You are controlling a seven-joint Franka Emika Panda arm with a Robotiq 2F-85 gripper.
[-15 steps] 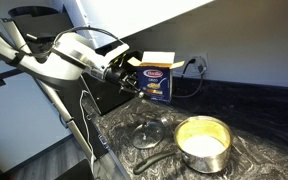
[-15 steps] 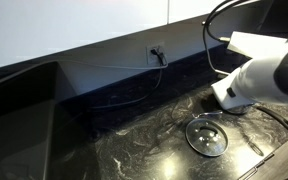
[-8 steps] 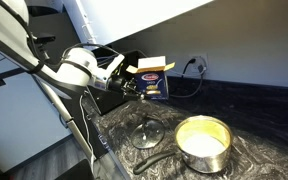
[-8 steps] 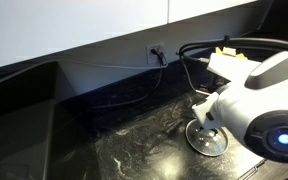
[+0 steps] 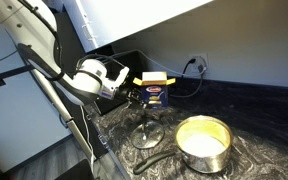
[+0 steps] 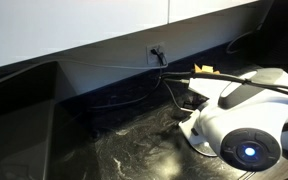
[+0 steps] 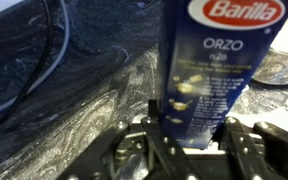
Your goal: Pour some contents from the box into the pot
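Gripper [image 5: 134, 93] jaws pinch the box [image 5: 156, 88], held upright, well apart from the pot [image 5: 202, 143]. Grasp done; judging pour finished, set-down and release left.

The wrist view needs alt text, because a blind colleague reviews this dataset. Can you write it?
A blue Barilla orzo box stands upright in the picture, clamped low down between the jaws at the bottom edge. Behind it lies a dark marbled countertop, with a black cable curving across the upper left.
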